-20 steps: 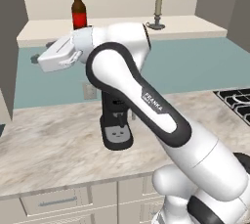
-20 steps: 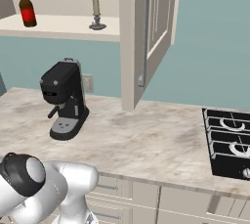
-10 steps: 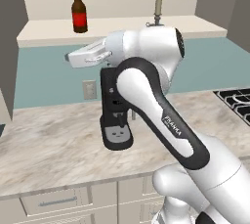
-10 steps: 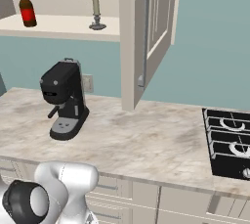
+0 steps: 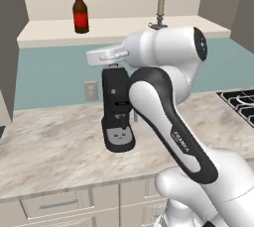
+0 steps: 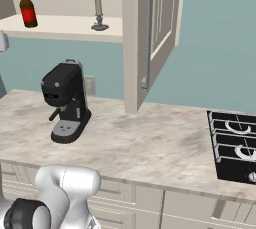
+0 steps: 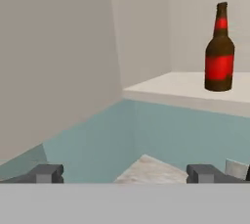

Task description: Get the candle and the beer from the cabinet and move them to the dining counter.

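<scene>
The beer, a dark brown bottle with a red label, stands upright at the left of the open cabinet's shelf. The candle, a beige taper in a dark holder, stands upright further right on the same shelf. In the hand view the beer sits up and to the right of my gripper, whose fingertips stand wide apart with nothing between them. My white hand hangs below the shelf edge, between the two items, pointing left. The dining counter is out of view.
A black coffee machine stands on the marbled worktop, right under my hand. The cabinet door hangs open to the right of the candle. A black stove lies at the far right. A wall outlet is behind the machine.
The arm has swung round, carrying the hand to the right under the shelf. The jaws stayed wide open; beer and candle have not moved.
</scene>
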